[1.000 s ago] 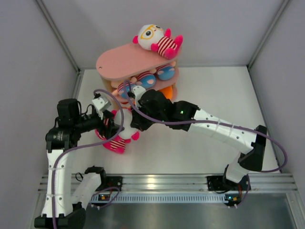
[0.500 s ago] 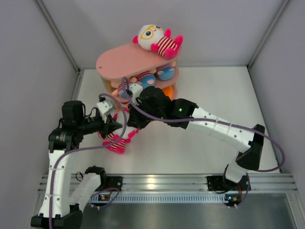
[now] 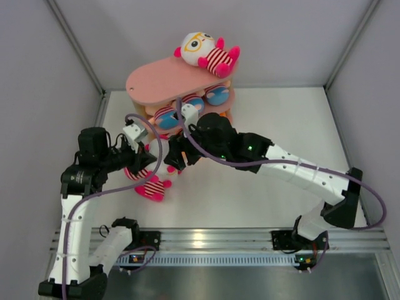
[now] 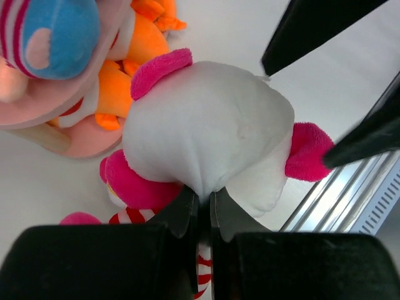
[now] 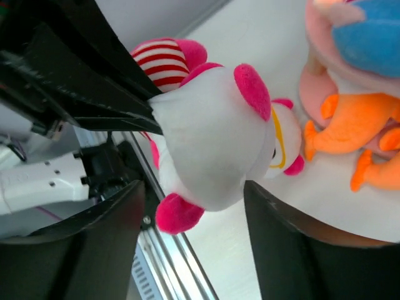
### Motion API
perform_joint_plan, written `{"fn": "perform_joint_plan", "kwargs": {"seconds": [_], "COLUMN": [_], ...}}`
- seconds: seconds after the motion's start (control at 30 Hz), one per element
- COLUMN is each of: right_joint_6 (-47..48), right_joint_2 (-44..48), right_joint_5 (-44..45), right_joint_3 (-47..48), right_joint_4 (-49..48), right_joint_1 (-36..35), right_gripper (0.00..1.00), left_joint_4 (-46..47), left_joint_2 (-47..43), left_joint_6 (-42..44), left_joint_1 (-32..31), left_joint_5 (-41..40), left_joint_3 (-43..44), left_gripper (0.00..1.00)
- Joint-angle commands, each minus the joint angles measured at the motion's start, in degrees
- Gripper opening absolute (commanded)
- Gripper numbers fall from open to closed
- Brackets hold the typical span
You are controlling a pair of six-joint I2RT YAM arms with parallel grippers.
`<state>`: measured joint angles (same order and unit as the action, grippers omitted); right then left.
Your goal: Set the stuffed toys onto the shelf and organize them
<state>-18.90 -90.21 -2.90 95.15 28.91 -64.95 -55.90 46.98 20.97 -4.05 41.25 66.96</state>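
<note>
White tabletop (image 3: 269, 187), closed in by grey walls on three sides. The pink three-tier shelf (image 3: 164, 80) stands at the far side, left of centre.

Right arm (image 3: 294, 172) reaches from the near right across to the foot of the shelf. Left arm (image 3: 78, 187) rises at the near left and bends inward to the same spot.

Top board: one white-headed doll with yellow glasses (image 3: 203, 51) lies at the far right end. Middle tier: dolls in blue shorts (image 3: 187, 107), packed side by side. Lowest board: soft dolls with orange lower bodies (image 5: 350, 134), lying on it.

A second white-headed doll (image 3: 153, 178) is just in front of the shelf, not on it, with its striped body and pink feet lowest. Whether the feet touch the table cannot be told.

Left gripper (image 4: 201, 201): fingers drawn together, pinching the white fabric at the back of a third doll's head, held up above this one. Right gripper (image 5: 194, 212): fingers spread, both on the right side of the same head; contact cannot be confirmed.
</note>
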Motion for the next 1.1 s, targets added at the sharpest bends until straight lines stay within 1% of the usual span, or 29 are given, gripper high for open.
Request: {"fn": "perform_joint_plan", "kwargs": {"seconds": [0.0,0.03,0.07,0.1,0.13,0.17,0.2,0.23,0.27,0.3,0.33,0.37,0.4,0.43,0.47,0.5,0.57,0.6,0.63,0.7,0.9,0.93,0.97,1.07], "right_joint_6": [1.3,1.2,0.9,0.5,-0.1,-0.4,-0.2,0.3,0.8,1.4,3.1,4.1,5.0,6.8,7.6,8.6,9.8,10.2,10.6,11.8,18.4,20.6,21.2,22.5], "right_joint_2": [11.2,16.1,18.6,20.8,24.4,25.6,26.2,26.2,25.9,25.4,24.4,24.1,23.7,22.8,22.4,22.0,21.1,20.7,19.9,18.7,14.3,13.6,13.2,11.7], "right_joint_5": [6.3,7.1,8.2,8.9,9.4,10.6,11.0,11.5,11.8,11.6,11.2,10.3,9.3,8.5,6.7,5.6,3.3,1.2,0.4,-2.0,-2.9,-3.7,-5.0,-4.9], "right_joint_3": [-5.8,-8.5,-11.3,-16.6,-19.0,-21.0,-23.3,-23.8,-23.8,-23.4,-23.5,-23.8,-24.0,-24.0,-23.9,-24.0,-24.6,-25.6,-26.1,-26.1,-24.4,-24.6,-24.4,-23.4], "right_joint_4": [-9.3,-12.8,-15.2,-17.2,-21.2,-22.7,-23.7,-24.4,-25.4,-26.3,-27.7,-32.2,-34.2,-36.1,-38.0,-41.9,-46.5,-51.6,-53.7,-58.0,-64.0,-65.3,-66.8,-69.0], "right_joint_1": [0.3,0.6,0.9,1.0,1.4,1.6,1.6,1.5,1.6,1.5,1.4,1.2,1.1,1.1,1.1,1.1,0.9,0.8,0.5,0.4,-2.0,-2.4,-2.5,-3.3], "right_gripper": [0.68,0.70,0.73,0.75,0.75,0.76,0.75,0.75,0.73,0.73,0.72,0.72,0.72,0.72,0.72,0.73,0.74,0.74,0.75,0.75,0.75,0.75,0.75,0.75], "left_joint_4": [5.8,6.7,7.8,8.3,8.9,9.7,10.5,11.2,12.2,14.4,15.4,16.0,17.0,17.5,18.1,20.5,23.7,25.0,27.7,29.6,34.5,35.0,36.2,37.1], "left_joint_2": [1.0,1.9,2.5,3.2,4.0,5.6,6.1,6.5,7.0,7.1,7.2,7.7,8.8,9.4,9.9,10.6,10.7,10.6,10.9,11.0,10.7,10.7,10.8,11.1], "left_joint_6": [-8.8,-10.5,-12.3,-16.3,-18.6,-20.6,-26.2,-29.2,-32.3,-38.1,-40.6,-43.1,-47.9,-50.4,-52.9,-58.0,-62.8,-67.1,-68.9,-73.3,-80.5,-80.9,-81.2,-82.6], "left_joint_1": [-0.3,-0.3,-0.3,-0.3,-0.3,-0.3,-0.3,-0.3,-0.3,-0.3,-0.3,-0.3,-0.3,-0.3,-0.3,-0.3,0.4,0.7,0.9,1.2,3.1,3.3,3.6,3.6], "left_joint_5": [-3.8,-4.9,-7.3,-8.3,-9.0,-9.8,-11.3,-12.6,-14.1,-16.0,-16.1,-15.8,-14.7,-12.8,-11.6,-10.4,-6.8,-5.5,-4.2,-1.5,1.5,1.7,1.6,2.2], "left_joint_3": [6.0,8.9,10.6,12.4,16.1,18.1,20.0,23.4,24.9,27.3,28.7,30.1,31.7,34.8,35.9,37.4,37.5,37.5,37.3,36.2,34.1,34.0,34.2,34.0], "left_gripper": [0.00,0.00,0.00,0.00,0.00,0.00,0.00,0.00,0.00,0.00,0.00,0.00,0.00,0.00,0.00,0.00,0.00,0.00,0.00,0.00,0.00,0.00,0.00,0.00]}}
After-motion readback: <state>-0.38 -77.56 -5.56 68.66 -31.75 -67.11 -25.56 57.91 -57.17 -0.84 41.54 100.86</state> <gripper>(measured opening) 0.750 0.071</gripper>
